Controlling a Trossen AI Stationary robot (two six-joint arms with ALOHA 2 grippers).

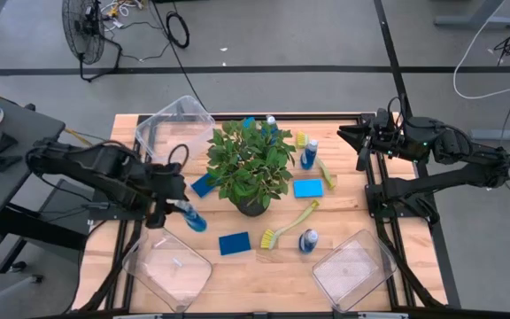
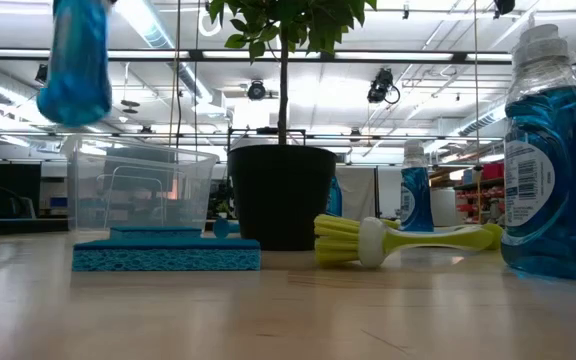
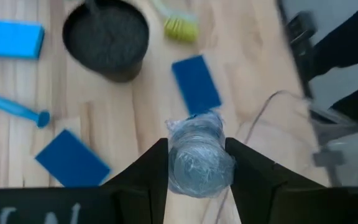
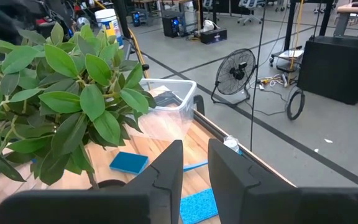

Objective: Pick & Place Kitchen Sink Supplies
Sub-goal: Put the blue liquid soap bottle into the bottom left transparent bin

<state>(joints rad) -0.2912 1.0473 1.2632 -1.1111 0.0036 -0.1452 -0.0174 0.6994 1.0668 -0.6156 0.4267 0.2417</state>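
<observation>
From above, the left gripper [image 1: 173, 209] is clamped on a small blue bottle [image 1: 192, 218], carried over the table's left side between the plant [image 1: 249, 161] and the near-left clear bin [image 1: 167, 268]. At table height that bottle [image 2: 76, 62] hangs in the air; another bottle's white label cannot be read. The left wrist view shows both fingers [image 3: 149, 174] pressing its crinkled top [image 3: 199, 155], while the right gripper [image 4: 194, 165], parked at the table's far right edge, has its fingers a narrow gap apart and empty.

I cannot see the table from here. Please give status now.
Left gripper shut on blue bottle, lifted off table. Right gripper empty, parked at far right edge. Potted plant mid-table, beside the path.
</observation>
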